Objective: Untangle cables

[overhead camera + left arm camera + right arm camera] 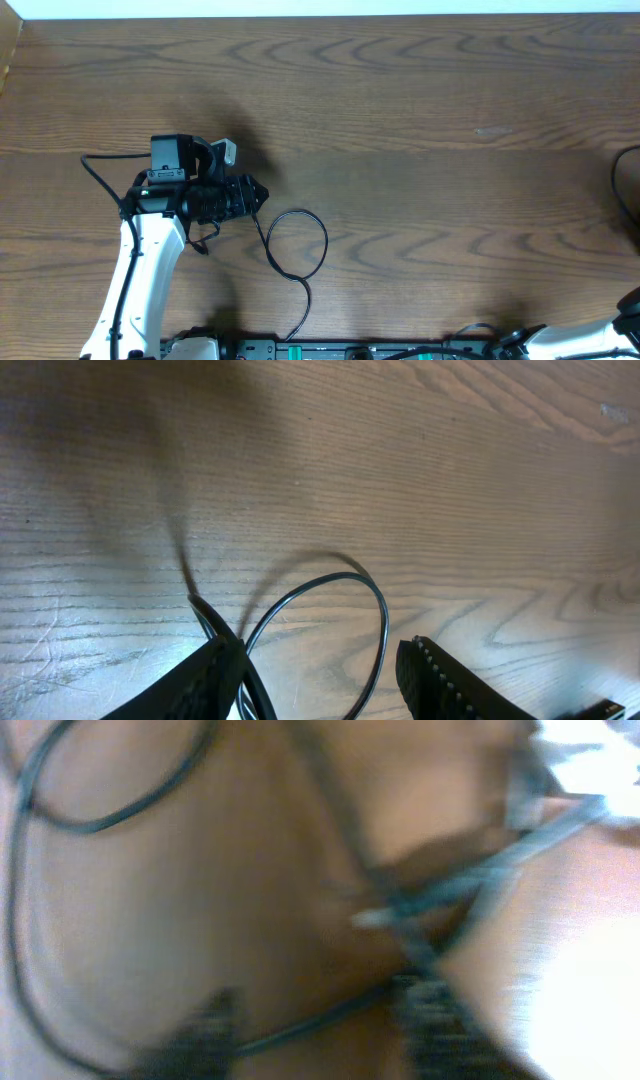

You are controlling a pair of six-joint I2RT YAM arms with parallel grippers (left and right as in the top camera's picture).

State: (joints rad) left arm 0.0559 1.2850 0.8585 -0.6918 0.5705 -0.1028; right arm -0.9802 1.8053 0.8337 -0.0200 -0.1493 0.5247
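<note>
In the overhead view the left arm (150, 250) is reaching up from the lower left of the frame, its head pointing right over the mid-left of the table (420, 110). The black cable (300, 245) is lying just right of it. It is forming one open loop below centre-left, with a tail running down toward the bottom edge.

In the left wrist view the left jaws are standing spread, and the loop (383, 630) is lying on the wood between them. The cable is crossing itself right against the finger (205, 675) at lower left, while the finger (445, 685) at lower right is standing apart from it. Nothing is being pinched.

Another dark strand (617, 190) is curving in at the right edge of the overhead view, above the right arm (630, 320) in the lower right corner.

The right wrist view is badly blurred. The right jaws are showing as two dark fingers (205, 1030) standing apart at the bottom. Dark cable (60, 815) is looping at upper left, and I cannot tell whether the fingers are touching it.
</note>
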